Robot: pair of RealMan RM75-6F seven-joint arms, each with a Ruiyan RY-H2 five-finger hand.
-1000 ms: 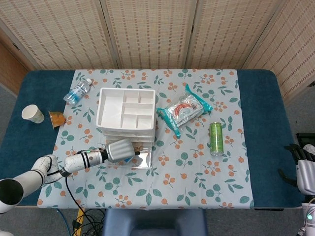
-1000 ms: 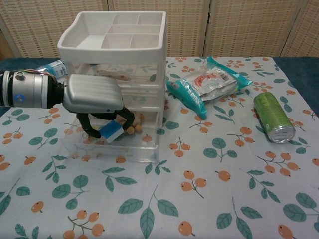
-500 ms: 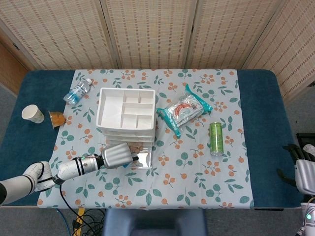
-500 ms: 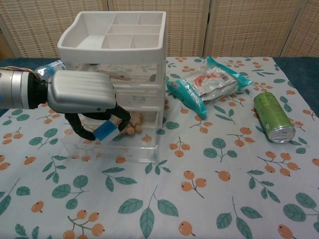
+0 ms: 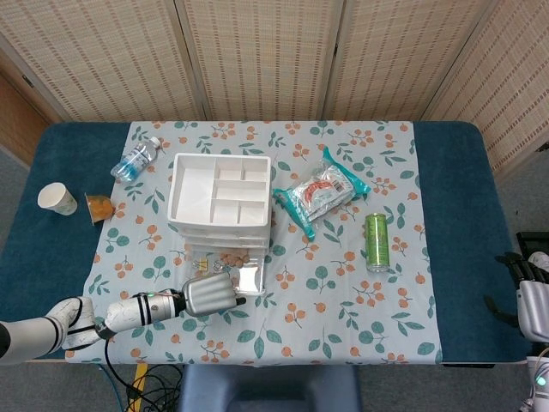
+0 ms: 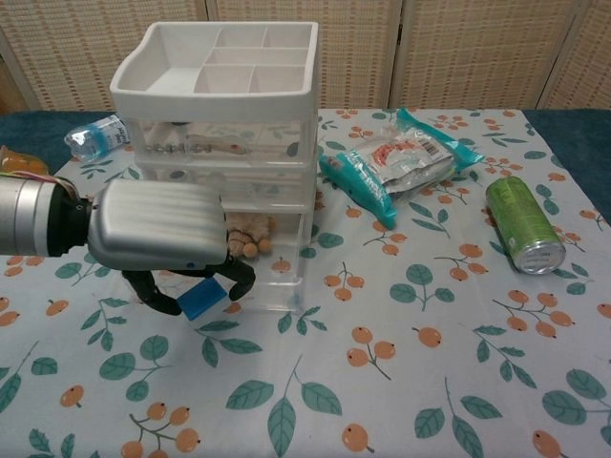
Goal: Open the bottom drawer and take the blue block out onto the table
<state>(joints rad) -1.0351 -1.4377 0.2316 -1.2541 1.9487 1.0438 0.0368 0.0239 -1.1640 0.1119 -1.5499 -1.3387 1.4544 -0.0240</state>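
1. Chest view: left hand (image 6: 158, 243) is gripping the blue block (image 6: 201, 301) in its fingers (image 6: 239, 277), block hanging just in front of the open bottom drawer (image 6: 272, 277), a little above the tabletop (image 6: 401, 382).
2. Risk: grip looks shallow, block is sitting at the fingertips, so it is likely slipping or tumbling if let go from height; lowering first seems safer.
3. Risk: fingers are close to the drawer's clear front lip; swinging back could be knocking the drawer or dragging the drawer unit (image 5: 220, 199).
4. Small tan bits (image 6: 250, 239) are lying inside the drawer; not involved.
5. Room: open cloth is lying in front of and right of the drawer; near tabletop edge is close below the hand in head view, so placing forward, not nearer.
6. Can (image 6: 520, 227) and snack bag (image 6: 401, 162) are sitting well apart to the right.
7. Right hand (image 5: 532, 296) is idling off the tabletop's right side, fingers' state I cannot tell.
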